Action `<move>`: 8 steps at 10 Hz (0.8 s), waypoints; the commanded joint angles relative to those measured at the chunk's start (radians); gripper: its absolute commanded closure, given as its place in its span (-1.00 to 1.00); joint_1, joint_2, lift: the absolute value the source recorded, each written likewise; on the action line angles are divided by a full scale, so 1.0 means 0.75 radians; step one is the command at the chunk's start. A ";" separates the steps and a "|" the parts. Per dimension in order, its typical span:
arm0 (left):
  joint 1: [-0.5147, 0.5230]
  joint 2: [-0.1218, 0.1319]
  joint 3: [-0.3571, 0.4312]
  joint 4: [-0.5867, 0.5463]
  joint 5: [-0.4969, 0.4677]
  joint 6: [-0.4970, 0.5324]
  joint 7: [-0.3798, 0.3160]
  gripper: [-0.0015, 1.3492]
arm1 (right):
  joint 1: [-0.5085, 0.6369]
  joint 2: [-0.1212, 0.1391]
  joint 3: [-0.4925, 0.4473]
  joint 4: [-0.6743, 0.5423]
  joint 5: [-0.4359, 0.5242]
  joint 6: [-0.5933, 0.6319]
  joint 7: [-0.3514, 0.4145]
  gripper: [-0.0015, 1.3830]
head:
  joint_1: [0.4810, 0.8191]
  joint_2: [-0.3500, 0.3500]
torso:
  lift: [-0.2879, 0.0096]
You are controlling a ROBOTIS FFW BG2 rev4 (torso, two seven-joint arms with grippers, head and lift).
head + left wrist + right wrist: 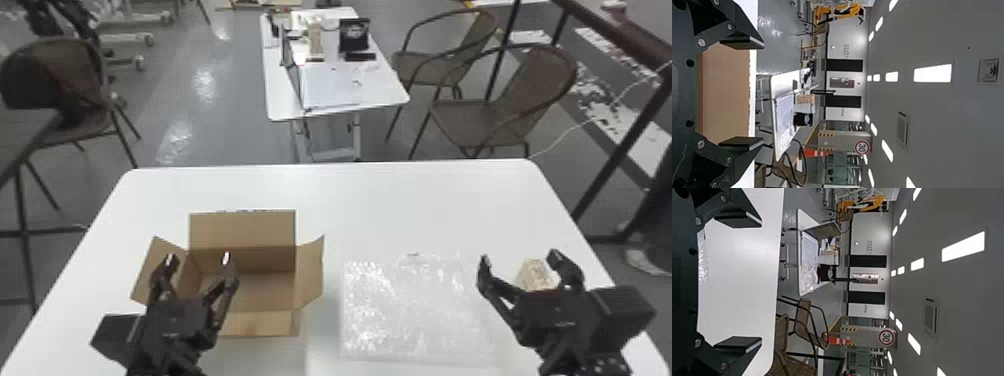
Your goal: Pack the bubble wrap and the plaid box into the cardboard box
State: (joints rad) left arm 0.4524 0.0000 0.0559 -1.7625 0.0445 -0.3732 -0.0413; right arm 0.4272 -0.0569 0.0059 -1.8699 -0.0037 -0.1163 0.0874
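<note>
My left gripper [197, 265] is open over the near left part of the cardboard box [242, 225], whose flaps stand spread. The clear bubble wrap [410, 310] lies flat on the table to the box's right. My right gripper [520, 262] is open between the wrap and the table's right edge; the plaid box [536, 275], small and beige, shows behind it, partly covered by it. In the left wrist view, my left gripper [742, 94] has the cardboard box [727, 94] behind its parted fingers. The right wrist view has my right gripper [738, 284] with bubble wrap [702, 258] beside its base.
The white table [350, 195] has free room behind the box and the wrap. Beyond its far edge stand a second white table [330, 90] with items on it and several chairs. A person's leg is at the right edge.
</note>
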 commanded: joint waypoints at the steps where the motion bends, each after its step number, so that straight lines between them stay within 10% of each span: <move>1: 0.000 -0.002 0.001 0.000 0.000 -0.003 0.000 -0.39 | 0.001 0.000 0.000 0.000 -0.001 0.002 0.000 -0.66 | 0.27 0.15 | 0.82; 8: 0.002 -0.004 0.007 0.000 -0.010 -0.008 0.000 -0.39 | 0.003 0.000 0.000 0.000 -0.003 0.002 0.000 -0.66 | 0.27 0.15 | 0.82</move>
State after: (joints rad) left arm 0.4541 0.0000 0.0607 -1.7625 0.0369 -0.3789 -0.0413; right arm 0.4295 -0.0569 0.0058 -1.8699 -0.0058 -0.1150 0.0874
